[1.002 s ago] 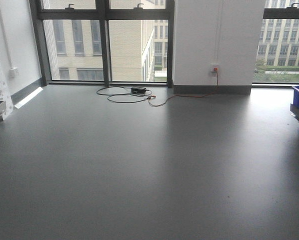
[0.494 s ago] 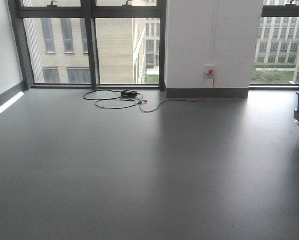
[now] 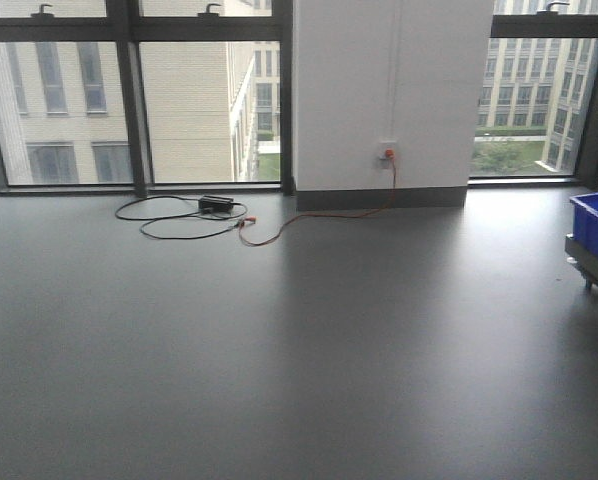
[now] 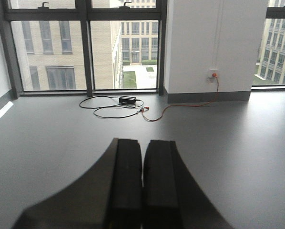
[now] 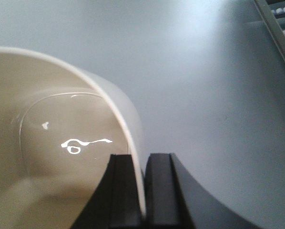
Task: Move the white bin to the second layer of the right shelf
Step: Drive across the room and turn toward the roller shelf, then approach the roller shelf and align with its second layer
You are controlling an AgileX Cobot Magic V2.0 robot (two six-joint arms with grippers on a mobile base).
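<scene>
front: floor (image 3: 279, 350), blue crate (image 3: 597, 228) at 3 o'clock; no bin seen here.
left wrist: left pincer (image 4: 142, 152) pressed together, holding nothing.
right wrist: right pincer (image 5: 145, 164) pinches the bin (image 5: 56, 143) by its rim, shelf (image 5: 280, 19) rollers at 1 o'clock.
likely the carrying step; next, face the shelf and raise the bin to its second layer.

The left tool (image 4: 143, 143) is a pair of matte black fingers (image 4: 127, 181), each a narrow block with a squared, flat tip at twelve o'clock. The inner faces run straight and parallel. The outer edges sweep away in smooth curves, one toward seven o'clock and the other toward five, so the pair broadens like a bell at its base. Daylight puts a dull grey sheen along the upper edges.

The right tool (image 5: 145, 157) has the same build: black fingers (image 5: 159, 191) with squared tips, straight inner faces and flaring outer flanks. Its five-o'clock flank catches a soft grey highlight.
</scene>
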